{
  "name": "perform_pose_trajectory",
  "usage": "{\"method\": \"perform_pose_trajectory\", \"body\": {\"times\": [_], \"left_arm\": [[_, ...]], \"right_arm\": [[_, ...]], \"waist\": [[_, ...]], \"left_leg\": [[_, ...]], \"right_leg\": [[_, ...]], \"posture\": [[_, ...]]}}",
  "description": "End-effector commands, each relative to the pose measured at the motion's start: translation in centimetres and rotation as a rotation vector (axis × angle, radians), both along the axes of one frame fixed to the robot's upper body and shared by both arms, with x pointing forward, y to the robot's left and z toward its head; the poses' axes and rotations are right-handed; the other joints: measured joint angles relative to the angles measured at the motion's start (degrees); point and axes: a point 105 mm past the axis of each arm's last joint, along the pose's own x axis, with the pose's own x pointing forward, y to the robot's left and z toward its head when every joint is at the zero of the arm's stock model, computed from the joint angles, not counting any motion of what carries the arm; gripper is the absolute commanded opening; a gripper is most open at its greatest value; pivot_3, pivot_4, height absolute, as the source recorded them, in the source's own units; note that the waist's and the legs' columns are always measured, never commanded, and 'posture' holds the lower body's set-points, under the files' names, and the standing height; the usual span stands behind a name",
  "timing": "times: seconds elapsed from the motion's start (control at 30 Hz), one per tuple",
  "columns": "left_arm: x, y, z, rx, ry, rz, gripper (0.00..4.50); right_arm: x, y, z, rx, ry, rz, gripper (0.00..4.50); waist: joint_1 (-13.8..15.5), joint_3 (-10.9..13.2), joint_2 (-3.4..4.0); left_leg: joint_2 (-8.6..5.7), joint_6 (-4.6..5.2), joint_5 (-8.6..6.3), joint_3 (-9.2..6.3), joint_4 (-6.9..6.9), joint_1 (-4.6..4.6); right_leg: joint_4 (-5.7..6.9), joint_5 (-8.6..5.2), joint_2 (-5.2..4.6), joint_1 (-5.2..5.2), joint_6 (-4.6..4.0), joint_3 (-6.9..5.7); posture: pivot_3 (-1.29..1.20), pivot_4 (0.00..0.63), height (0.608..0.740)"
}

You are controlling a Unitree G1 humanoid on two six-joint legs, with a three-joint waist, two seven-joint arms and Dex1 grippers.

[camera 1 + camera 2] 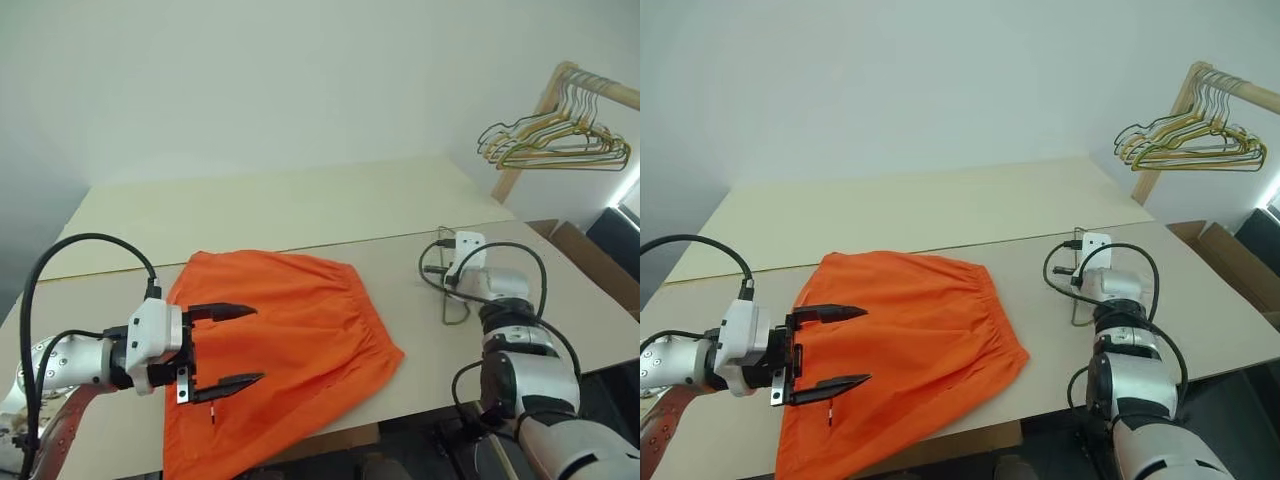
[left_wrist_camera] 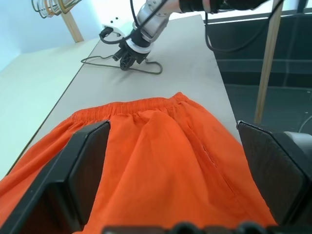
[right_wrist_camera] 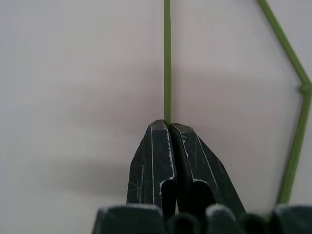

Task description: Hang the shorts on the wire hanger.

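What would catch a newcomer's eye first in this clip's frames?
The bright orange fabric shorts spread flat on the pale table dominate, with the left pincer hovering open above them. Off to the right on the same table, the right pincer is shut on the thin wire hanger, which looks greenish up close. A bunch of gold and green wire hangers hangs from a wooden rack at the far right.

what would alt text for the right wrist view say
The right gripper is shut on the wire hanger, pinching one thin straight wire that runs away from its two black fingertips over the pale table. Another stretch of the same wire bends at a twisted joint off to one side.
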Motion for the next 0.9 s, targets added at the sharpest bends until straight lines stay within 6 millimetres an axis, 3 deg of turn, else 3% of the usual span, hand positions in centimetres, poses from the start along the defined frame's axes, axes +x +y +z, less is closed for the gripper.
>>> {"method": "perform_pose_trajectory", "body": {"times": [0.03,0.17,0.23,0.37,0.47,0.63,0.9], "left_arm": [[1.6,0.1,1.6,-0.166,0.041,0.122,4.5],[3.4,0.1,2.3,-0.356,0.132,0.222,4.5],[5.4,-0.1,3.3,-0.494,0.139,0.288,4.5],[8.9,-0.8,5.0,-0.697,0.205,0.365,4.5],[10.5,-1.3,6.7,-0.813,0.219,0.376,4.5],[11.9,-1.9,8.0,-0.853,0.194,0.406,4.5],[11.8,-2.4,9.2,-0.876,0.18,0.363,4.5]], "right_arm": [[1.1,2.8,7.3,-0.094,-0.307,0.186,0.02],[-1.0,6.8,10.5,-0.21,-0.524,0.426,0.02],[-2.9,9.7,12.2,-0.295,-0.716,0.529,0.02],[-6.4,14.2,13.5,-0.343,-0.926,0.738,0.02],[-7.9,16.3,14.6,-0.347,-1.03,0.831,0.02],[-9.5,18.5,15.7,-0.354,-1.149,0.923,0.02],[-10.7,20.1,14.1,-0.404,-1.146,1.083,0.02]], "waist": [[0.4,0.1,0.16],[1.0,0.1,0.21],[1.4,0.1,0.18],[2.6,0.1,0.07],[2.7,0.1,-0.02],[2.5,0.2,-0.29],[2.7,0.3,-0.46]], "left_leg": [[-0.01,0.0,0.0,-0.02,-0.01,-0.06],[-0.02,0.0,0.0,-0.07,0.01,-0.26],[-0.04,0.0,0.0,-0.08,0.02,-0.25],[-0.11,-0.11,0.06,-0.1,0.11,-0.19],[-0.16,-0.16,0.09,-0.09,0.11,-0.14],[-0.18,-0.52,0.28,-0.07,0.08,-0.14],[-0.18,-0.54,0.3,-0.07,0.09,-0.12]], "right_leg": [[0.01,0.0,-0.01,-0.06,0.01,0.0],[0.08,-0.02,-0.01,-0.3,0.06,0.0],[0.04,-0.01,-0.01,-0.26,0.1,-0.03],[0.05,0.0,-0.02,-0.17,0.14,-0.04],[0.03,0.01,-0.02,-0.12,0.16,-0.01],[-0.05,0.01,0.01,-0.16,0.16,0.0],[-0.04,0.01,0.03,-0.12,0.15,0.01]], "posture": [[0.05,0.0,0.74],[0.04,0.0,0.74],[0.04,0.0,0.74],[0.04,0.0,0.74],[0.05,0.0,0.74],[0.04,0.0,0.74],[0.05,0.0,0.74]]}}
